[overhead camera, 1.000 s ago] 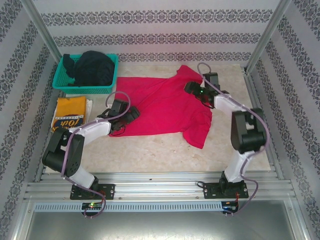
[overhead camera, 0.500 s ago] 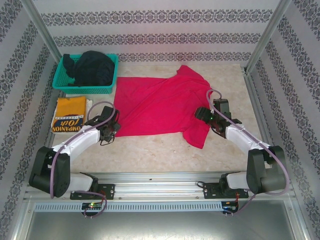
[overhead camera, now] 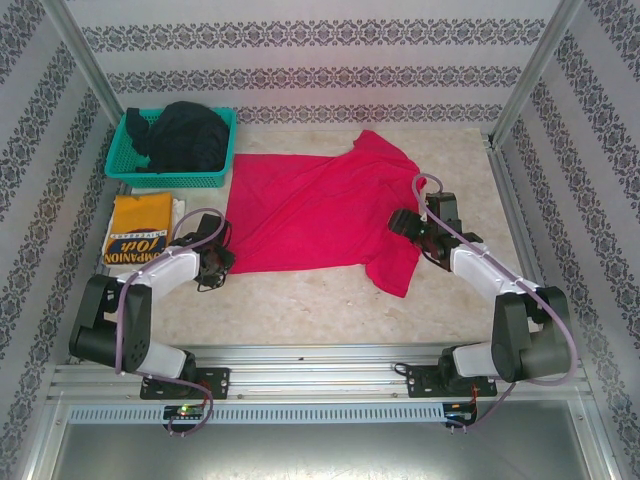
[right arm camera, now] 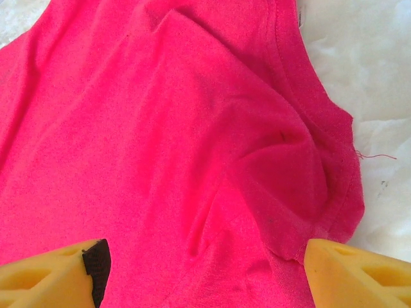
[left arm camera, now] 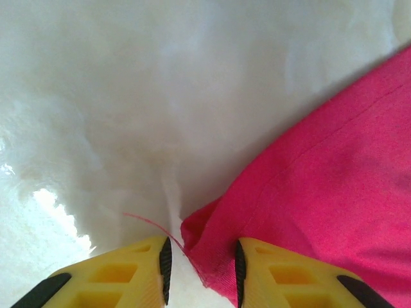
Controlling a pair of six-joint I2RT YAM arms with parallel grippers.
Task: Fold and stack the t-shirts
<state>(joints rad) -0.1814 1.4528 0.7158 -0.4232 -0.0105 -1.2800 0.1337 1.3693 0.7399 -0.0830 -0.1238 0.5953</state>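
Top external view: a plain bright red soft-cloth t-shirt (overhead camera: 320, 215) lies spread, slightly askew, across the middle of the pale marbled tabletop (overhead camera: 320, 315), one sleeve trailing toward the near right. At its near left corner, the left gripper (overhead camera: 214, 262) is down at table level. The left wrist camera shows its yellow fingers (left arm camera: 270, 276) narrowly apart with the hemmed corner of the cloth lying between them. A sliver of gap shows on one side, so the corner is not visibly clamped. Over the shirt's right side, the right gripper (overhead camera: 402, 224) hangs with its jaws spread wide above a rumpled fold beside a stitched edge, holding nothing. A folded mustard-yellow t-shirt with black lettering (overhead camera: 140, 232) sits at the table's left edge, and dark navy t-shirts (overhead camera: 185, 135) are heaped in a teal plastic mesh basket (overhead camera: 125, 172) behind it. The red shirt looks light, limp and thin (a loose thread curls off the hem), so it will probably sag and drag rather than hold a shape. The doubled hem at the corners and the stitched sleeve edge appear the firmest places to pinch. A grip on the single flat layer would likely slip or bunch the fabric.
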